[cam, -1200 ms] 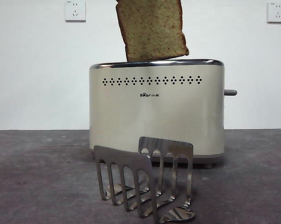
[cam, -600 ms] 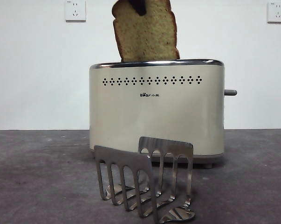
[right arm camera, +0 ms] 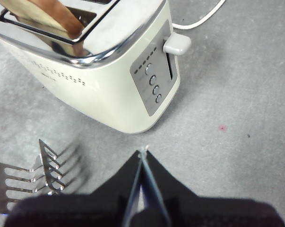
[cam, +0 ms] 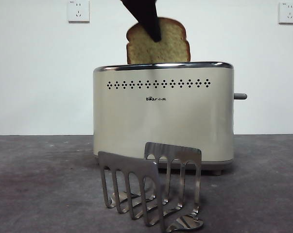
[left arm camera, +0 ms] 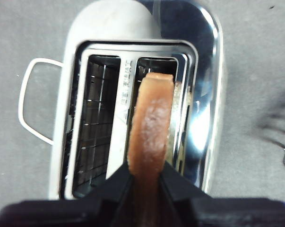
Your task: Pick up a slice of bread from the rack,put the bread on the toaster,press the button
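The slice of bread (cam: 170, 46) stands upright with its lower part inside a slot of the cream toaster (cam: 163, 121). My left gripper (cam: 153, 31) comes down from above and is shut on the slice's top crust. In the left wrist view the gripper (left arm camera: 144, 172) pinches the slice (left arm camera: 149, 118) over the slot nearer the rack; the other slot is empty. The steel rack (cam: 151, 189) stands empty in front of the toaster. The grey button (cam: 240, 96) sticks out of the toaster's right side, and shows in the right wrist view (right arm camera: 176, 44). My right gripper (right arm camera: 142, 158) is shut and empty, above the table beside the button end.
A white power cord (left arm camera: 29, 101) loops on the table behind the toaster. Small round buttons (right arm camera: 154, 85) sit on the panel below the lever. Two wall sockets (cam: 78, 10) are on the white wall. The rack also shows in the right wrist view (right arm camera: 33, 177).
The slice has come down from a tilted hold above the toaster, straightened, and sunk partly into the slot. The left gripper has followed it down into view.
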Controlling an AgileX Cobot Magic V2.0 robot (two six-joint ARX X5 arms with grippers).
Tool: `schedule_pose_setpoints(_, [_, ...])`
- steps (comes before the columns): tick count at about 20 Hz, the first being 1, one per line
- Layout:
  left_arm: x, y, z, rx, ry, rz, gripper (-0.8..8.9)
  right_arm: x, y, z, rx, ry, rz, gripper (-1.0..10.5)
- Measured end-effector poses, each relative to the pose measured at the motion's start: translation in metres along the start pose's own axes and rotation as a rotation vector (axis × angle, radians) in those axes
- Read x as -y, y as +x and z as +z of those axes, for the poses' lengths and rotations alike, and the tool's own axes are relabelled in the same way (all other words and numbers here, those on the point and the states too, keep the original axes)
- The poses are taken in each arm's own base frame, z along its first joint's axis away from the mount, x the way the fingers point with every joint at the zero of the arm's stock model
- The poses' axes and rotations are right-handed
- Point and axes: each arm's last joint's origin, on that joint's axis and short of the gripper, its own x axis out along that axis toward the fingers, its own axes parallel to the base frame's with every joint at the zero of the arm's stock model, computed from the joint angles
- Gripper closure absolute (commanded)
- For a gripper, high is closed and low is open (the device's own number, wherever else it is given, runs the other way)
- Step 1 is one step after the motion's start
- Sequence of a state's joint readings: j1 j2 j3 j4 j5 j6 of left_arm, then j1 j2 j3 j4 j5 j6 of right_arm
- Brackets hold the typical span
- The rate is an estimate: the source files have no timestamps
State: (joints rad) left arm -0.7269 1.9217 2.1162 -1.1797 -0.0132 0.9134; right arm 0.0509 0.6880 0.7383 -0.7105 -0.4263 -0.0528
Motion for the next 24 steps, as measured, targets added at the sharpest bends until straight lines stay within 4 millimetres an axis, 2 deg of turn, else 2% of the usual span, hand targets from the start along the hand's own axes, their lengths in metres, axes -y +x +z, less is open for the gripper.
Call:
schedule_pose_setpoints(4, [-0.001, 0.029, 0.0, -0.044, -0.006, -0.039, 8.22, 0.001, 0.002, 0.0, -0.014, 0.006, 0.001, 9.5])
schedule_pose_setpoints(10, [-0.006, 0.035, 0.003, -0.026, -0.06, 0.004, 8.11, 0.001, 0.002, -0.001, -0.018, 0.008, 0.001, 9.5])
schedule_pose_setpoints(12, [-0.007, 0.035, 0.003, -0.023, -0.089, 0.01, 7.29, 0.001, 0.002, -0.001, -0.026, 0.012, 0.001, 9.5])
schedule_pose_setpoints(15, [-0.007, 0.035, 0.003, -0.021, -0.134, 0.012, 5.51, 0.001, 0.002, -0.002, -0.03, 0.013, 0.002, 9.5])
schedule_pose_setpoints(18, [-0.008, 0.035, 0.003, -0.015, -0.171, 0.016, 5.2, 0.001, 0.003, -0.002, -0.032, 0.014, 0.002, 9.5])
schedule_pose_setpoints(21, [-0.007, 0.024, 0.003, 0.002, -0.22, 0.031, 5.21, 0.003, 0.006, 0.0, -0.035, 0.016, 0.002, 9.5])
schedule_pose_setpoints(24, [0.0, -0.013, 0.004, 0.032, -0.304, 0.047, 5.29, 0.005, 0.011, 0.006, -0.003, 0.002, 0.0, 9.5])
